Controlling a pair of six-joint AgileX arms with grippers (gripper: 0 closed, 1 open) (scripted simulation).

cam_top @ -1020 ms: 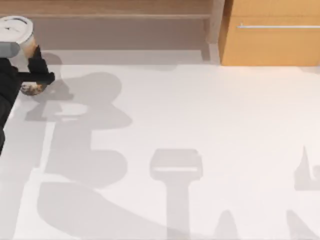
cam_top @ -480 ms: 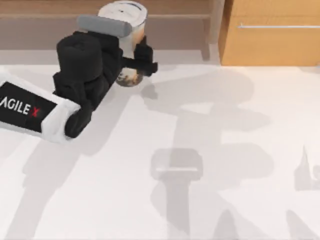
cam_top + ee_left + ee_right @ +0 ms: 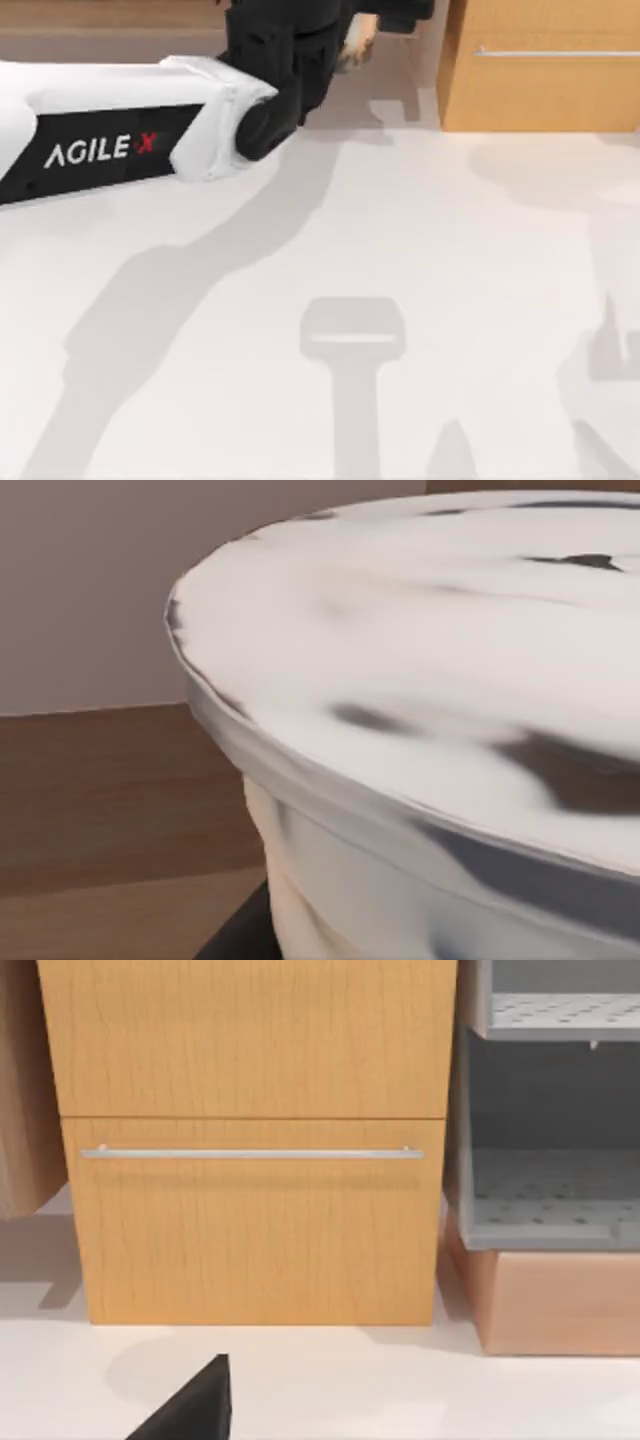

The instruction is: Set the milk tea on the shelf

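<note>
My left arm (image 3: pixel 120 145) stretches from the left edge toward the top centre of the top view, so its load reaches the shelf (image 3: pixel 100 14). There my left gripper (image 3: pixel 375 20) grasps the milk tea (image 3: pixel 355 42), its white lid (image 3: pixel 420 680) close beneath the wrist camera. I cannot tell my right gripper's (image 3: pixel 190 1405) state, parked facing the cabinet (image 3: pixel 250 1140).

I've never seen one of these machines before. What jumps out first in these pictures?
The big white and black left arm marked AGILEX stretches from the table's left side to the shelf at the far edge. Its hand grips the milk tea beside the shelf's light wooden post; the left wrist view shows the cup's white lid close up. Right of the post stands an orange-wood cabinet with a silver handle.
</note>
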